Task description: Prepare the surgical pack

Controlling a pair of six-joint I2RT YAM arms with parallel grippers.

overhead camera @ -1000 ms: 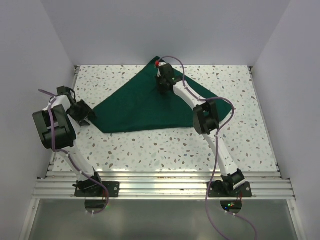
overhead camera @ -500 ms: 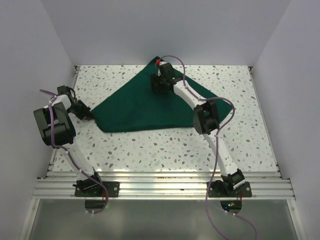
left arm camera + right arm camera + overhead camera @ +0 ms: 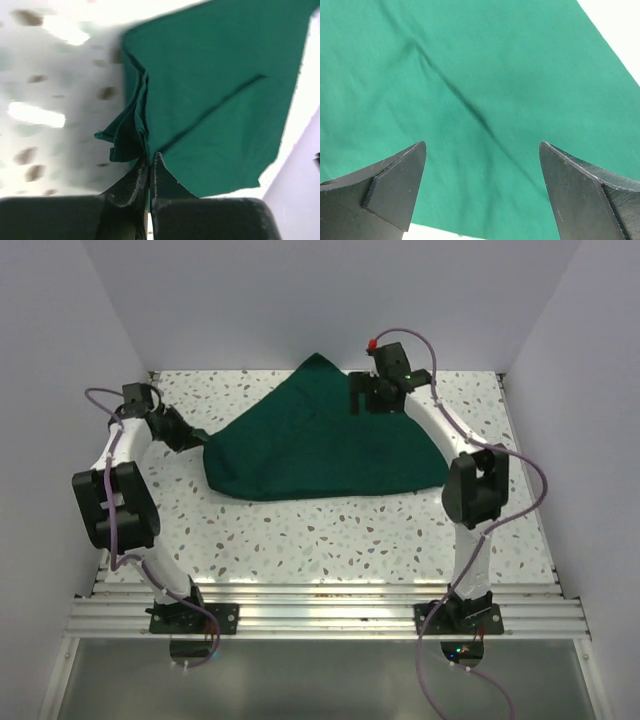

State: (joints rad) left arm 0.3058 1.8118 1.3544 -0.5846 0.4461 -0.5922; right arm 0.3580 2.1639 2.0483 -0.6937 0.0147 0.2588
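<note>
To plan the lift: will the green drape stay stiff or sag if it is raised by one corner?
Probably floppy: the green drape bunches into folds where the left tool pinches it. It likely sags and drags rather than moving as one sheet, since soft creases run across it.

Top external: high, from the near edge; looks down on whole surface
Left wrist: close behind left claw; low along surgical pack
Right wrist: close above it, past right claw
Shared: surgical pack, all views
</note>
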